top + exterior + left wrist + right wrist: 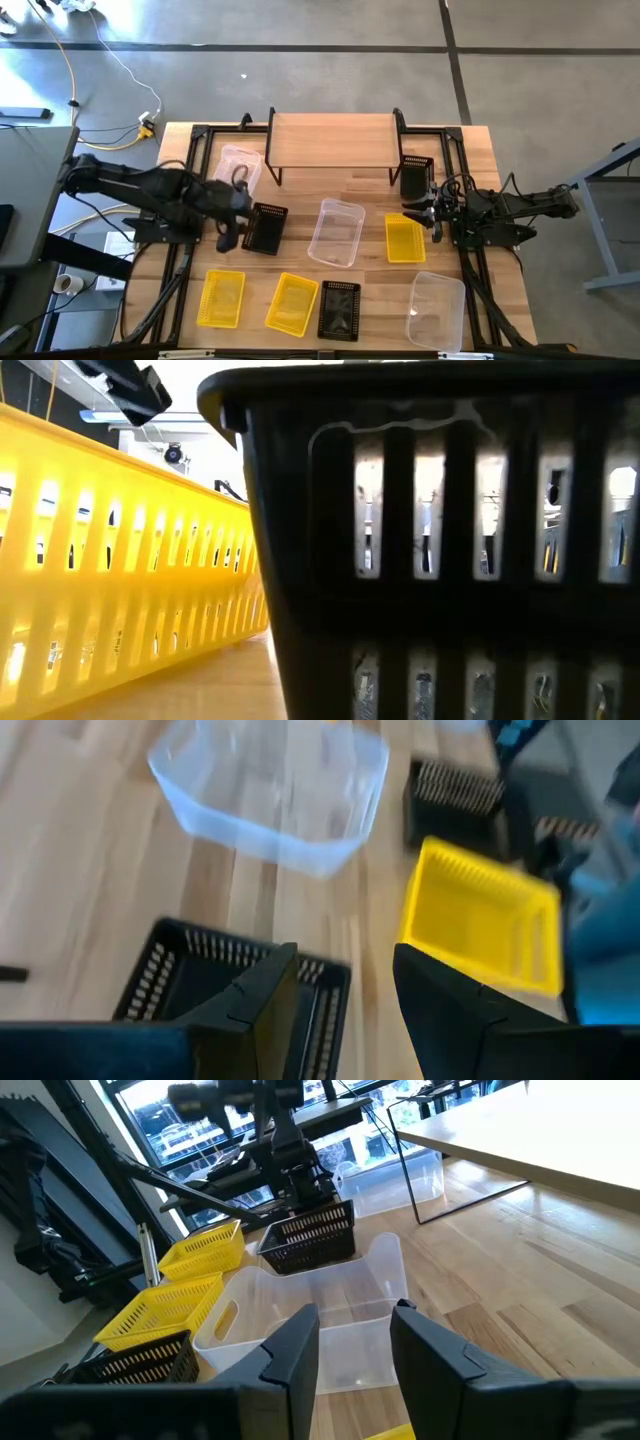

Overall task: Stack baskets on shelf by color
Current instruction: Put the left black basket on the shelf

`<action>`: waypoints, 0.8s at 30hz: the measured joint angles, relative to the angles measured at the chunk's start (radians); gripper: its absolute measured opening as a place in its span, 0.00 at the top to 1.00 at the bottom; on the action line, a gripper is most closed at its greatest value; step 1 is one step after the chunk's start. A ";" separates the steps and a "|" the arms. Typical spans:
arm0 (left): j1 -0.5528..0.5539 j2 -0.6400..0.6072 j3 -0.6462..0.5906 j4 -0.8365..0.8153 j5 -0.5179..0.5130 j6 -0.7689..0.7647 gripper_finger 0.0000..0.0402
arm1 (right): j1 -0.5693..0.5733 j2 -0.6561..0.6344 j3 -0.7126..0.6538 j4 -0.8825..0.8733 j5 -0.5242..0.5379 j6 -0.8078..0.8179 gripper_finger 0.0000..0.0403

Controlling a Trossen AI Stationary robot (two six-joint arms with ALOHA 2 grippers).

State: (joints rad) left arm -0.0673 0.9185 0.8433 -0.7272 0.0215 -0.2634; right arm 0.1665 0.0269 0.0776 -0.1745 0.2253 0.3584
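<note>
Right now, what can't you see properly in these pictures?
- Low view: a black basket and a yellow basket stand close up and block the shelf and nearly the whole table.
- Left wrist view: the far black basket is blurred; its contents cannot be told.
- Right wrist view: the shelf is cut off by the edge.

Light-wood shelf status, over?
Light-wood shelf bare. Left gripper open over black mesh basket. Right gripper open beside yellow basket.
</note>
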 joint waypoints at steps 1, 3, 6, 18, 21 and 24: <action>-0.014 0.017 0.000 -0.004 -0.006 0.005 0.61 | 0.000 0.000 0.000 0.000 0.000 0.000 0.72; -0.037 0.054 0.000 -0.010 -0.010 0.012 0.61 | 0.000 0.000 0.000 0.000 0.000 0.000 0.72; -0.063 0.113 0.000 -0.013 -0.011 0.012 0.61 | 0.000 0.000 0.000 0.000 0.000 0.000 0.72; -0.121 0.363 0.000 -0.018 -0.008 0.006 0.61 | 0.000 0.000 0.000 0.000 0.000 0.000 0.72; -0.130 0.412 0.000 -0.018 -0.007 0.005 0.61 | 0.000 0.000 0.000 0.000 0.000 0.000 0.72; -0.136 0.452 0.000 -0.017 -0.007 0.005 0.61 | 0.000 0.000 0.000 0.000 0.000 0.000 0.72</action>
State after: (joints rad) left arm -0.2029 1.3702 0.8429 -0.7447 0.0143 -0.2581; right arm 0.1663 0.0269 0.0772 -0.1747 0.2256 0.3584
